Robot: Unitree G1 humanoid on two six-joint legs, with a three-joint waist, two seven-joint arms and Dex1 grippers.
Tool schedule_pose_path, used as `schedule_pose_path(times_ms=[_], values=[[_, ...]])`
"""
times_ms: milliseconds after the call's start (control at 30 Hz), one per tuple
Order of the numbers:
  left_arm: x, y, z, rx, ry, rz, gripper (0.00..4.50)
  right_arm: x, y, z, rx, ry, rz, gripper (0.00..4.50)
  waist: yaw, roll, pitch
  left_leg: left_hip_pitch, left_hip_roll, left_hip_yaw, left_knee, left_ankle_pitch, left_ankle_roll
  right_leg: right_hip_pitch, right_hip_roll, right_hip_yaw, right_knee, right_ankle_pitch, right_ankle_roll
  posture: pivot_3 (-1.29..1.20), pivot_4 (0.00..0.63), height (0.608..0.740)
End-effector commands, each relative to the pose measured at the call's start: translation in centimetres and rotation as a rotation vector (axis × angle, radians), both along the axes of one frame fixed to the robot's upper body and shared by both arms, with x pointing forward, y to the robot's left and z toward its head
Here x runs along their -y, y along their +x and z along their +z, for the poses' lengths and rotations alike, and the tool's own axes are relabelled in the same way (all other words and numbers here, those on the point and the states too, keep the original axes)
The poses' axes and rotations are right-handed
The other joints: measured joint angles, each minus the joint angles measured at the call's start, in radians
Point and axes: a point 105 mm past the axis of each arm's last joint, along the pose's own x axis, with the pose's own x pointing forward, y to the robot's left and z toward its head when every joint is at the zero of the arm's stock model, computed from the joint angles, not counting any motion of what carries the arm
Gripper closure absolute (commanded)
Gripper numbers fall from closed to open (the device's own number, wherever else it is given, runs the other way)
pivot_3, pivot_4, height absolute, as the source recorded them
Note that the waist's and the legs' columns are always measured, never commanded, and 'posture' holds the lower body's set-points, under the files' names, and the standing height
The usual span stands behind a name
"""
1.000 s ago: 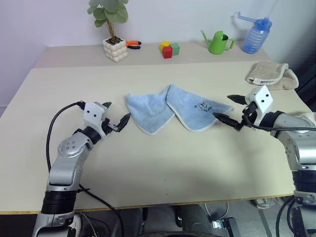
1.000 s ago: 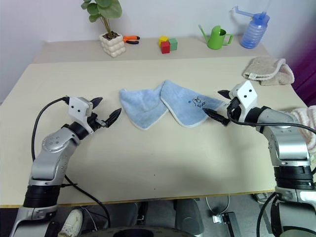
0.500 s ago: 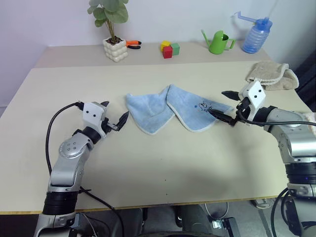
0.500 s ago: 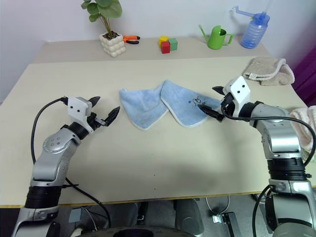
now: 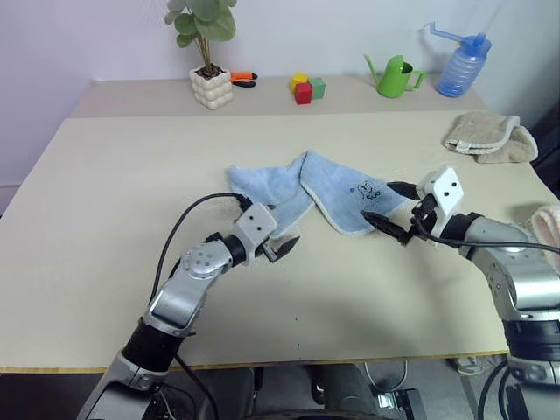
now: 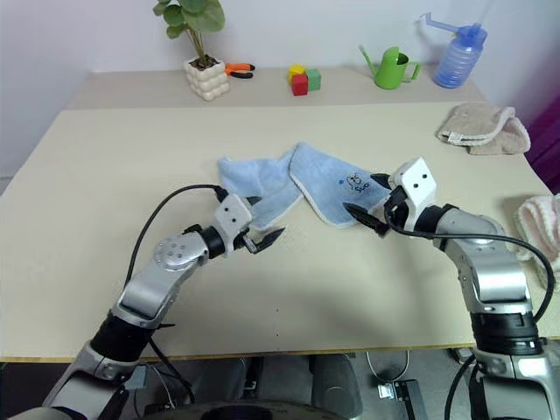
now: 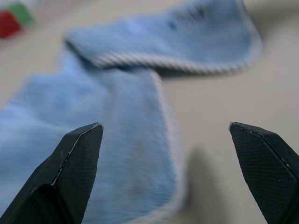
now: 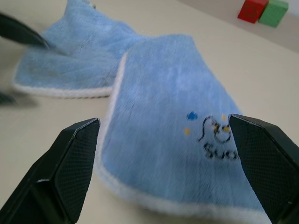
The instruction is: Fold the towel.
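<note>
Both sets of jaws stand spread wide, holding nothing: my left gripper (image 5: pixel 278 246) at the towel's (image 5: pixel 302 197) near left corner, my right gripper (image 5: pixel 385 210) at its right corner. Towel lies mid-table (image 5: pixel 105 219); bare tabletop toward the near edge.

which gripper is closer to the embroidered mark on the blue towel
Right. The right gripper is open at the towel edge just beside the mark. The left gripper, also open, is at the towel's other lobe, farther off.

Bare table (image 5: pixel 105 192) around towel (image 5: pixel 337 192); plant pot (image 5: pixel 211 87), blocks (image 5: pixel 307 87) well behind.
</note>
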Motion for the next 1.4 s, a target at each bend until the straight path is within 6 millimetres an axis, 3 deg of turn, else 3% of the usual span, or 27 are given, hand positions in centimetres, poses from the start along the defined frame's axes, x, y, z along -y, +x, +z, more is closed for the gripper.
schedule_pose_path(times_ms=[33, 233, 300, 533, 567, 767, 833, 1100, 1300, 1400], values=[[0.2, -0.4, -0.5, -0.049, 0.034, -0.021, 0.07, 0.1, -0.6, 1.4, 0.057, 0.01, -0.012, 0.0, 0.003, 0.0, 0.0, 0.0, 0.0, 0.0, 0.0, 0.0, 0.0, 0.0, 0.0, 0.0, 0.0, 0.0, 0.0, 0.0, 0.15, 0.731], [-1.6, 0.5, -0.4, -0.078, 0.036, 0.115, 0.07, -0.4, -0.6, 1.3, 0.06, 0.011, -0.007, 0.0, 0.002, 0.001, -0.001, 0.008, 0.0, 0.0, -0.001, -0.001, 0.001, 0.008, 0.0, 0.0, -0.001, 0.0, 0.0, 0.0, 0.15, 0.731], [-2.2, 0.7, -0.2, -0.077, 0.042, 0.148, 0.85, -0.6, -0.4, 1.4, 0.065, 0.014, -0.003, 0.0, 0.0, 0.001, -0.001, 0.008, 0.0, 0.0, -0.001, -0.001, 0.001, 0.008, 0.0, 0.0, -0.001, 0.0, 0.0, 0.0, 0.15, 0.731], [-4.3, 1.5, -0.1, -0.053, 0.078, 0.223, 4.27, -1.2, -0.3, 1.6, 0.075, 0.017, 0.005, 0.0, 0.001, 0.001, -0.001, 0.009, 0.001, 0.0, -0.001, -0.001, 0.001, 0.008, 0.0, 0.0, -0.001, 0.0, 0.0, 0.0, 0.15, 0.731], [-4.4, 1.7, 0.0, -0.045, 0.076, 0.23, 4.4, -1.3, -0.3, 1.6, 0.075, 0.017, 0.006, 0.0, 0.001, 0.001, -0.001, 0.009, 0.001, 0.0, -0.001, -0.001, 0.001, 0.008, 0.0, 0.0, -0.001, 0.0, 0.0, 0.0, 0.15, 0.731], [-4.7, 2.9, 2.4, 0.128, 0.051, 0.259, 4.4, -1.7, -0.5, -0.1, 0.027, -0.139, 0.026, 0.0, 0.003, 0.001, -0.001, 0.008, 0.001, 0.0, -0.001, -0.001, 0.001, 0.008, 0.0, 0.0, -0.001, 0.0, 0.0, 0.0, 0.15, 0.731], [-4.7, 3.0, 3.7, 0.145, -0.053, 0.288, 4.4, -2.8, -0.9, -1.3, 0.011, -0.212, 0.07, 0.0, 0.003, 0.001, -0.001, 0.008, 0.0, 0.0, -0.001, -0.001, 0.001, 0.008, 0.0, 0.0, -0.001, 0.0, 0.0, 0.0, 0.15, 0.731], [-5.6, 2.8, 3.0, 0.138, -0.052, 0.321, 4.4, -3.8, 0.1, -4.5, -0.022, -0.307, 0.033, 0.0, 0.003, 0.001, -0.001, 0.008, 0.0, 0.0, -0.001, -0.001, 0.001, 0.007, 0.0, 0.0, -0.001, 0.0, 0.0, 0.0, 0.15, 0.731], [-5.8, 2.6, 3.0, 0.136, -0.053, 0.324, 4.4, -2.6, 1.9, -5.6, -0.022, -0.364, -0.069, 0.0, 0.002, 0.001, -0.001, 0.008, 0.0, 0.0, -0.001, -0.001, 0.001, 0.007, 0.0, 0.0, -0.001, 0.0, 0.0, 0.0, 0.15, 0.731], [-6.1, 2.5, 3.0, 0.137, -0.051, 0.334, 4.5, -1.9, 2.4, -6.1, -0.027, -0.404, -0.094, 0.81, 0.003, 0.001, -0.001, 0.008, 0.0, 0.0, -0.001, -0.001, 0.001, 0.007, 0.0, 0.0, -0.001, 0.0, 0.0, 0.0, 0.15, 0.731]])
